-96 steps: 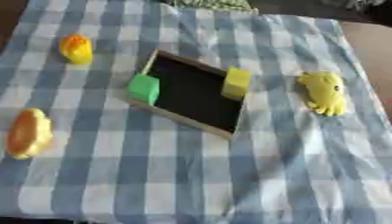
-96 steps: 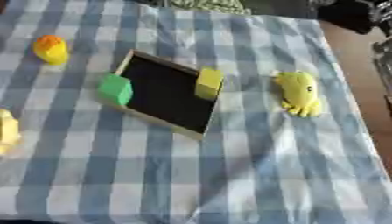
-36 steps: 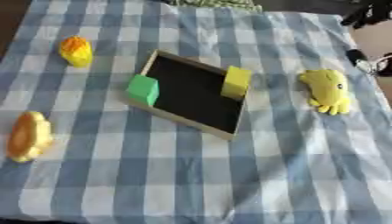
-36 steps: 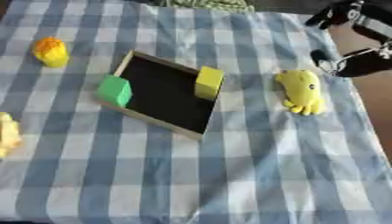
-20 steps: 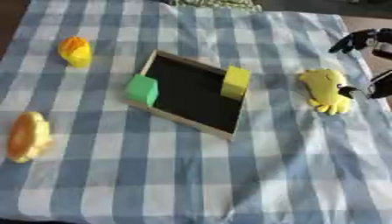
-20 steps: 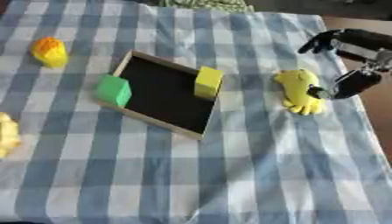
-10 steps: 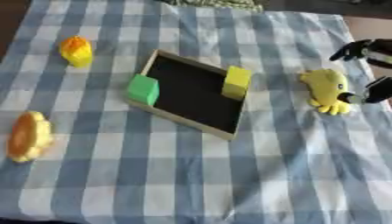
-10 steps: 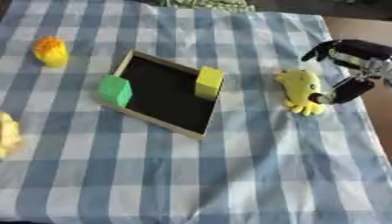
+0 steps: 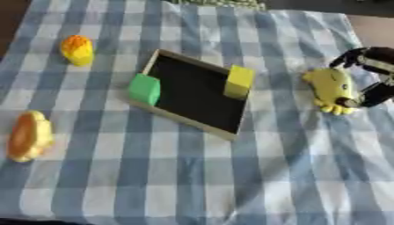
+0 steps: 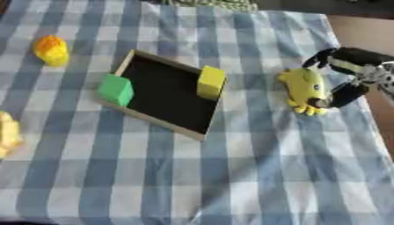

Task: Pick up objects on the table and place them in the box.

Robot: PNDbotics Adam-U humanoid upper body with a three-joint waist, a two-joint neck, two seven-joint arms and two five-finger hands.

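A shallow box (image 9: 187,124) with a black inside lies at the middle of the checked cloth. A green block (image 9: 144,89) stands at its left rim and a yellow block (image 9: 238,81) at its right rim. A yellow soft toy (image 10: 304,89) lies to the right of the box. My right hand (image 10: 355,66) comes in from the right edge and is open, one finger by the toy's far end and the thumb (image 10: 341,95) by its near end. A yellow-orange toy (image 9: 77,49) lies at the far left, and an orange-yellow one (image 9: 29,135) at the near left.
The blue-and-white cloth (image 9: 200,176) covers the table. Its right edge (image 10: 362,132) runs just beyond the yellow toy, with brown floor past it. A patterned green thing (image 9: 219,2) shows at the far edge.
My right hand has come down from the upper right and moved left, so finger and thumb now bracket the yellow toy. The toys and blocks lie as before.
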